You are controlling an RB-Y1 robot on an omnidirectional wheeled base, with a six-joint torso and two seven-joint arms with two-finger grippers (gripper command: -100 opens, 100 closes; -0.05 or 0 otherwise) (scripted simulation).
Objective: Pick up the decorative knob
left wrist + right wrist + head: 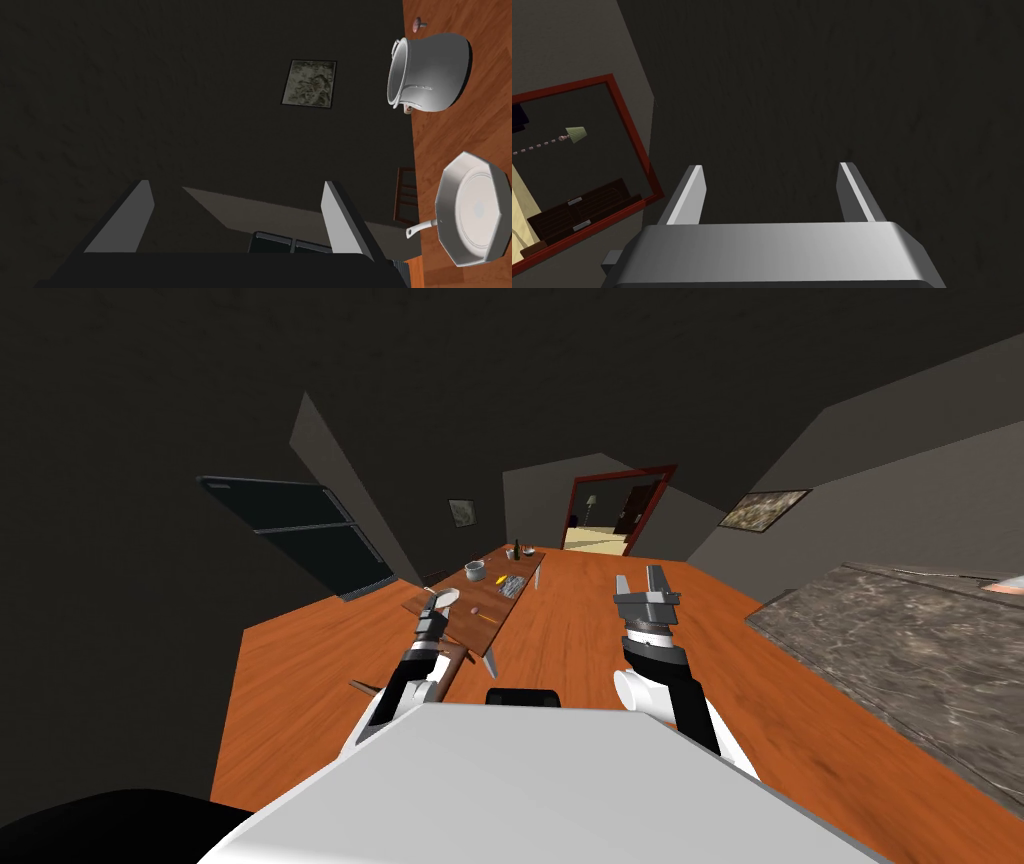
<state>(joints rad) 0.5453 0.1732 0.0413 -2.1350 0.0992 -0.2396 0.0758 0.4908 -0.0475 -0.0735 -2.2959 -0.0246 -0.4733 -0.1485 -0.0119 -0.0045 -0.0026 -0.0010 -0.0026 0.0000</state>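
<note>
The decorative knob [418, 23] is a small pinkish-brown cap on a short stem, lying on the wooden table [475, 125] just past a grey pot [430, 72]. A grey frying pan [472, 210] lies nearer my left gripper [240, 215]. That gripper is open and holds nothing; it points past the table's edge, with the knob well off to one side. In the head view the left gripper [436, 602] hovers at the near left of the table [500, 623], beside the pan [447, 596] and the pot [475, 571]. My right gripper [640, 581] is open over the floor, right of the table.
A dark fridge [300, 533] stands at the left wall. A marbled counter [900, 658] runs along the right. A red-framed doorway [615, 513] lies beyond the table. A chair [455, 663] sits at the table's near end. A bottle [517, 550] and small items occupy the table's far half.
</note>
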